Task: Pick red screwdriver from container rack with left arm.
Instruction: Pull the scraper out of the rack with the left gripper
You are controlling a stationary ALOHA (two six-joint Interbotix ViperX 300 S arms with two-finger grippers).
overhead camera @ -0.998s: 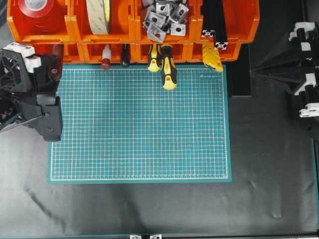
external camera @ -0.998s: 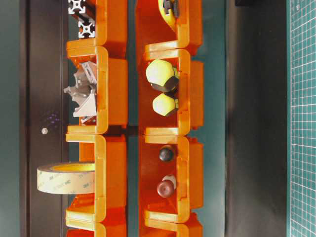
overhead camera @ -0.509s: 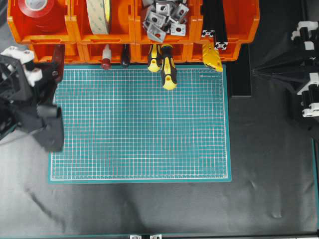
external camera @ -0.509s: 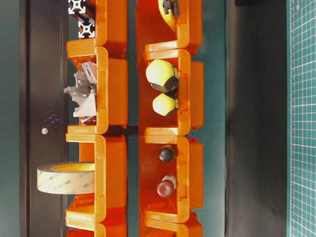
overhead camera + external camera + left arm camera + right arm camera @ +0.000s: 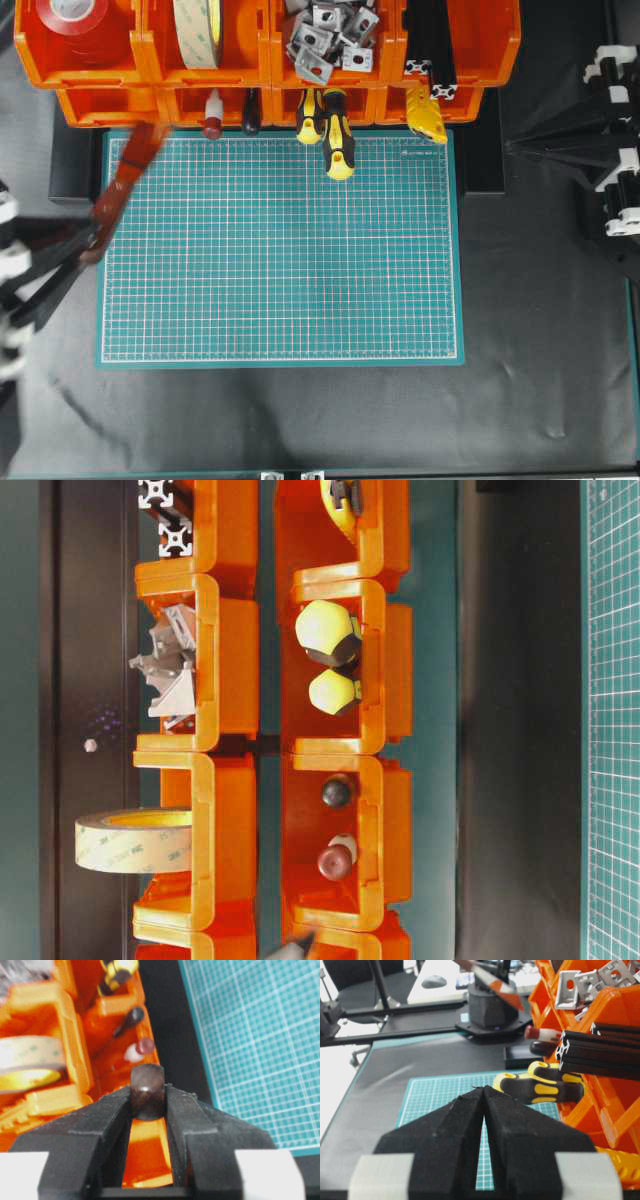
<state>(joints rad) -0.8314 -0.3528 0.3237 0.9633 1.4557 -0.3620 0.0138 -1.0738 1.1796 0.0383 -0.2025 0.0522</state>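
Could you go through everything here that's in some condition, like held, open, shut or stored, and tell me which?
Red screwdriver: out of the rack, clamped in the left gripper.
Left gripper: shut on the red screwdriver.
Right gripper: shut, holding nothing.
Rack: bins open-fronted, stocked.
Yellow screwdrivers: stored, handles poking out over the mat.
Tape roll: stored upright in an upper bin.

Overhead looks straight down on the bench; the table-level camera, turned sideways, faces the container rack (image 5: 300, 730) closely; both wrist views share it.
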